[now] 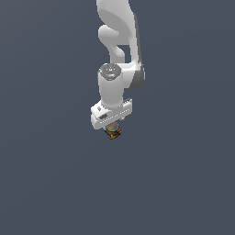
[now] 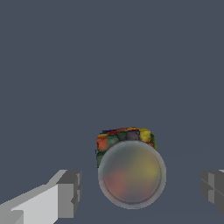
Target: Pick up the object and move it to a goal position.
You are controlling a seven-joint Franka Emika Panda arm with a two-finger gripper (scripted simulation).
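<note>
The object point(image 2: 126, 139), a stubby multicoloured block with no clear long axis, sits between the gripper point(image 2: 140, 188) fingers point(image 2: 70, 192), which stand apart, untouching.

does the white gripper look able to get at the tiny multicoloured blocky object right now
Probably yes: the white gripper hangs right over the tiny multicoloured blocky object, its fingers spread wide to either side.

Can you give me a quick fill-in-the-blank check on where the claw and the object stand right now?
1. In the wrist view, the claw's two fingers stand ___ of the object, not touching it.
2. In the exterior view, the object sits directly ___ the claw.
3. A translucent ___ overlaps the object in the wrist view.

Missing words: clear; below; sphere
</note>
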